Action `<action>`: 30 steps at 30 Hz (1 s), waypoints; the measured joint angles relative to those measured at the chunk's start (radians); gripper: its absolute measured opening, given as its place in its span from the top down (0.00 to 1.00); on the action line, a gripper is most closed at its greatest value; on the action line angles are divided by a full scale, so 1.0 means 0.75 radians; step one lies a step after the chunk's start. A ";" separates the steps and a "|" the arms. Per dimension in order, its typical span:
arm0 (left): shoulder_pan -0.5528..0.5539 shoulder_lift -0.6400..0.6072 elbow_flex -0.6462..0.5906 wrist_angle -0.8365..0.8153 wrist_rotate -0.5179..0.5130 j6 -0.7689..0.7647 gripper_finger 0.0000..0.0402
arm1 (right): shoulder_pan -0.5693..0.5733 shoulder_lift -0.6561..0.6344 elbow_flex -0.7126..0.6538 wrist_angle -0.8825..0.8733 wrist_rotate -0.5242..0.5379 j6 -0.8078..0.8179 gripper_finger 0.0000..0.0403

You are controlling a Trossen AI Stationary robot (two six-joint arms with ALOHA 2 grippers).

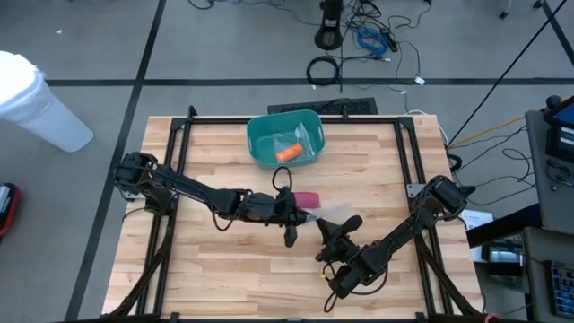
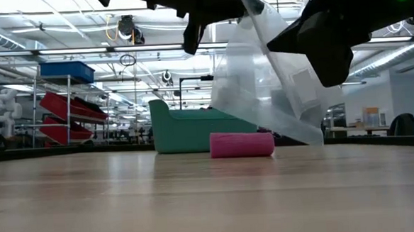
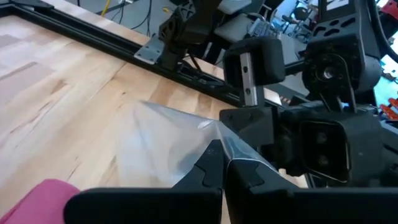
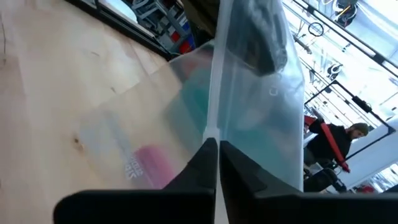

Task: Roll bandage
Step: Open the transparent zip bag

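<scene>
1. Currently the pink bandage roll lies on its side on the worktop, just in front of the teal bin and directly below the clear plastic bag.
2. Handling estimate: the roll looks light, soft and compressible. Its fabric skin should give good friction, but a round body can roll away when nudged. Take hold across the middle of the cylinder, fingers on the curved sides, with moderate force.
3. The bag, held up just above the roll, is thin, limp and slippery film. It carries no load of its own and will sag or fold wherever it is not held. Grip it only at an edge or seam.
4. The left hand is closed tight on one corner of the bag, close above the roll.
5. The right hand is closed tight on the same edge of the bag, a little below the left hand, on the side of the roll away from the bin.
6. The bag appears empty; nothing can be made out inside it.
7. The bin, beyond the roll, holds an orange item and a piece of clear wrapping.
</scene>
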 joint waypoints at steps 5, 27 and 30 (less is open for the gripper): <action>0.017 0.000 0.000 -0.027 -0.033 0.003 1.00 | 0.000 -0.016 0.000 -0.001 -0.003 -0.044 1.00; 0.090 0.000 -0.001 0.101 -0.108 -0.035 1.00 | 0.111 -0.257 -0.024 -0.861 -0.313 0.650 0.41; 0.115 0.000 -0.001 0.124 -0.108 -0.044 1.00 | 0.051 -0.257 -0.057 -0.903 -0.323 0.746 0.29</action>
